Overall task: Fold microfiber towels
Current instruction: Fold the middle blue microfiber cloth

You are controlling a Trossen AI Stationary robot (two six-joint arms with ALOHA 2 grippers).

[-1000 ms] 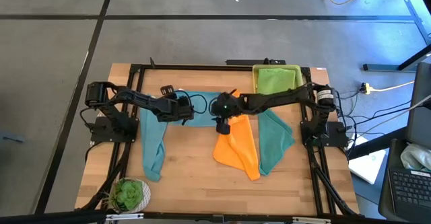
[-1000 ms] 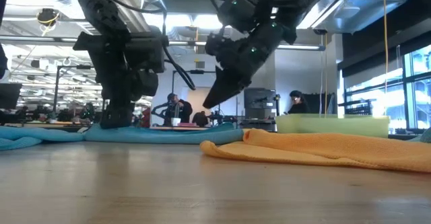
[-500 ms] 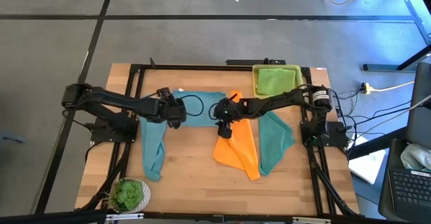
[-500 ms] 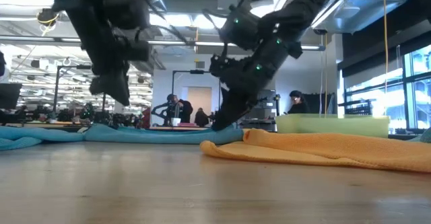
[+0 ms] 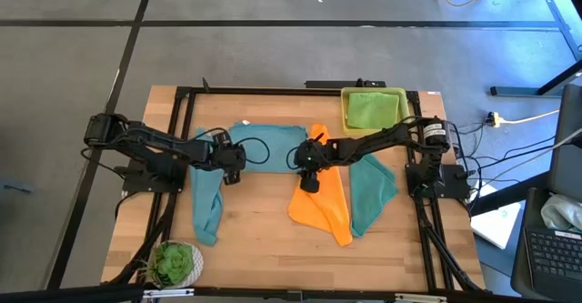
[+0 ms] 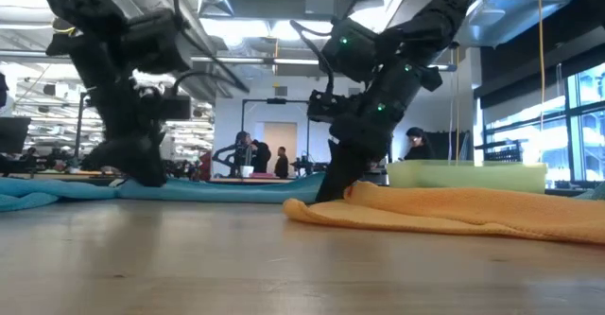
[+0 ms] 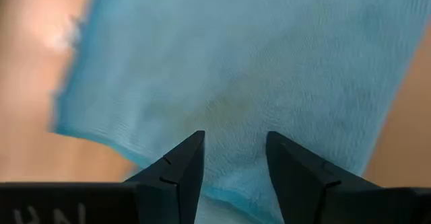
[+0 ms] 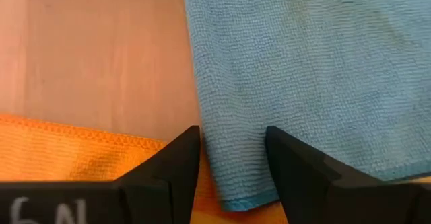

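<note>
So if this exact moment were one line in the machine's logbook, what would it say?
left gripper: open, over light blue microfiber towel | right gripper: open, at that towel's corner beside orange microfiber towel | nothing held

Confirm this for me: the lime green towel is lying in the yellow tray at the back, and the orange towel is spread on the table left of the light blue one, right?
Not quite. The high view shows the orange towel right of the light blue towel, not left. The lime green towel does lie in the yellow tray.

- The left gripper (image 5: 228, 160) has pulled back toward its own side and come down onto the light blue towel (image 5: 264, 146), fingers (image 7: 182, 170) now parted.
- The right gripper (image 5: 307, 169) has dropped from above to the blue towel's corner beside the orange towel (image 5: 323, 203).
</note>
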